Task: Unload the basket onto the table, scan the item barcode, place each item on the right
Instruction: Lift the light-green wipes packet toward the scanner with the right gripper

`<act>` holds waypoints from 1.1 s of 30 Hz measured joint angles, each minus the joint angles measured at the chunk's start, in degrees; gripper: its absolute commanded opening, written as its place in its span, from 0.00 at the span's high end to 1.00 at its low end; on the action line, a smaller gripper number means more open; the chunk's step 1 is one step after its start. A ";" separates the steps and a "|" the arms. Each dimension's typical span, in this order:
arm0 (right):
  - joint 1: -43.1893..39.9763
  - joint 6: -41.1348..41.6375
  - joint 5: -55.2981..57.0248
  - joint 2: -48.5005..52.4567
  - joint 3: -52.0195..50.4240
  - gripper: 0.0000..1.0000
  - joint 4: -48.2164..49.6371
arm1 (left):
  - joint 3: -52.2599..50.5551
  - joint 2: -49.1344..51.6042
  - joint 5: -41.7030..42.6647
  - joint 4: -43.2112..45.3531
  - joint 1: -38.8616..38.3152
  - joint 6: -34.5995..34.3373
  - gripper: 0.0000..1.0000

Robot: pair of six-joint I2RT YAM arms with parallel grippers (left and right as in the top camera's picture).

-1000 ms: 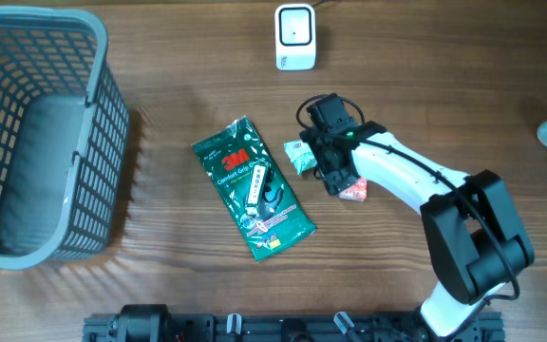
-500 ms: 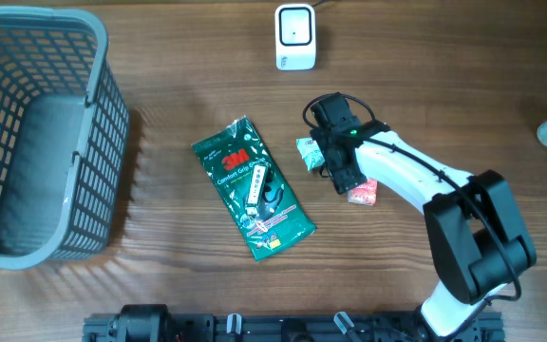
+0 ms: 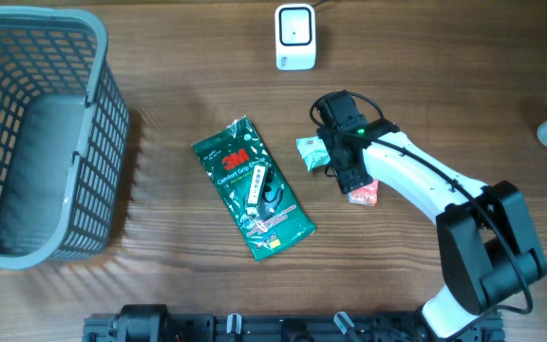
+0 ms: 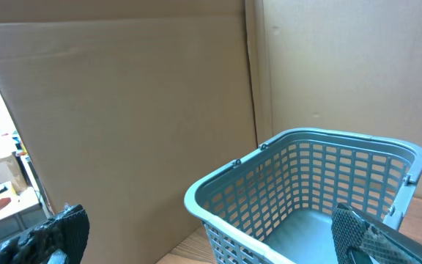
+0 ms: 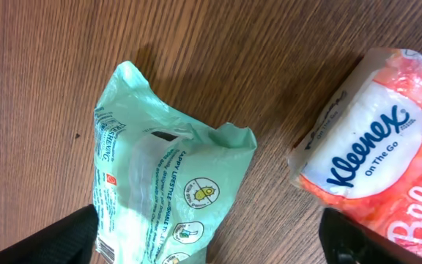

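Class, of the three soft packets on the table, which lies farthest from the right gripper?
The dark green packet, alone; the pale green packet and orange tissue pack lie right under the right gripper.

Kleenex pack (image 5: 372, 158) cut off at right edge; green packet (image 5: 163, 194) cut off below.

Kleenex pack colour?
Orange-red and white, blue lettering; the Kleenex pack shows best in right wrist view.

My right arm (image 3: 411, 171) is white with black joints; my right gripper (image 3: 338, 171) is black, with a looping black cable (image 3: 335, 97).
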 measured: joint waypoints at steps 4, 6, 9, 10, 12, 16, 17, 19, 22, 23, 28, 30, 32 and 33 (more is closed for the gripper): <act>0.00 0.90 0.07 -0.11 -3.67 0.07 6.23 | 0.00 0.00 0.00 -0.02 0.00 0.00 0.00; 0.00 2.10 0.00 -0.68 -6.10 0.11 9.22 | 0.00 0.00 0.00 0.00 0.00 0.02 0.00; -0.39 4.07 -0.13 -1.57 -8.13 0.40 11.06 | 0.00 0.00 0.00 0.00 0.00 0.02 0.00; -0.52 3.98 -0.11 -1.60 -8.24 0.42 11.13 | 0.00 0.00 0.00 0.00 0.00 0.02 0.00; -0.76 4.63 -0.04 -1.66 -8.31 0.52 11.58 | 0.00 0.00 0.00 0.02 0.00 0.00 0.00; -0.81 3.50 0.66 -1.66 -8.37 0.96 13.05 | 0.00 0.00 0.00 -0.02 0.00 0.02 0.00; -0.79 2.89 0.87 -1.88 -8.37 0.95 13.42 | 0.00 0.00 -0.02 0.00 0.00 0.00 0.00; -0.81 1.20 1.01 -2.19 -8.37 0.96 13.90 | 0.00 0.00 0.00 0.00 0.00 0.00 0.00; -0.81 -4.44 1.25 -2.21 -8.72 0.96 15.89 | 0.00 0.00 0.00 0.00 0.00 0.00 0.00; -0.85 -7.56 1.22 -2.45 -8.96 0.96 17.22 | 0.00 0.00 0.00 0.00 0.00 0.02 0.00; -1.11 -33.94 1.25 -10.08 -10.36 0.96 25.51 | 0.00 0.00 0.00 0.00 0.00 0.00 0.00; -1.11 -46.99 1.20 -14.51 -10.34 0.96 26.49 | 0.00 0.00 0.00 0.00 0.00 0.00 0.00; -1.11 -57.57 1.05 -17.68 -10.34 0.96 26.40 | 0.00 0.00 0.00 0.02 0.00 0.00 0.00; -1.14 -62.62 0.90 -19.23 -10.34 0.96 26.49 | 0.00 0.00 0.00 0.00 0.00 0.00 0.00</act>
